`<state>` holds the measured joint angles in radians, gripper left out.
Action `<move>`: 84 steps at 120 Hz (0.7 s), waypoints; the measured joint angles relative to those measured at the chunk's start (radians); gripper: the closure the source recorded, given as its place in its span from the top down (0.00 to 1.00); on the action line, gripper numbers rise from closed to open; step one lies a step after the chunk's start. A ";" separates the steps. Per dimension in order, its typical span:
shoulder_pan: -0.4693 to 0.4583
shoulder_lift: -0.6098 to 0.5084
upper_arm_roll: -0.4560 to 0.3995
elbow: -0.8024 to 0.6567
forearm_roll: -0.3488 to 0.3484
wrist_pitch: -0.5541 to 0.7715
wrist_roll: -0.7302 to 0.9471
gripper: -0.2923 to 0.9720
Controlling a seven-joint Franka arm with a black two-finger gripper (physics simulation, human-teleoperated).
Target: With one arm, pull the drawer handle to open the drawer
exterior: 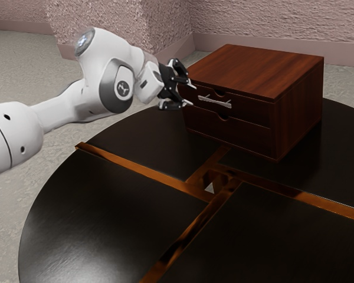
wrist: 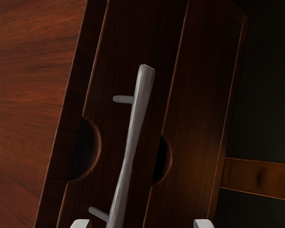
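Observation:
A dark red wooden cabinet (exterior: 261, 63) with two drawers stands at the back of the round table (exterior: 106, 206). The upper drawer front (exterior: 248, 106) carries a silver bar handle (exterior: 214, 101), and it looks level with the lower drawer front (exterior: 239, 131). My black gripper (exterior: 187, 93) is open just in front of the handle's end nearest the exterior view's left. In the wrist view the handle (wrist: 133, 142) runs up from between my two pale fingertips (wrist: 80, 223), which stand wide apart on either side of its near end, not touching it.
The table is dark with orange-brown inlaid strips (exterior: 141, 171) that meet near its middle. Beyond it lie a grey floor and a rough pink wall (exterior: 271, 17). My white arm (exterior: 59, 109) reaches in from the exterior view's left.

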<state>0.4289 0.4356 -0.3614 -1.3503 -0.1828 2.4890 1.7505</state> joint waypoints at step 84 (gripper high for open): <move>-0.062 0.158 -0.007 0.160 0.080 0.001 -0.039 0.38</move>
<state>0.3668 0.5933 -0.3681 -1.1899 -0.1025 2.4900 1.7116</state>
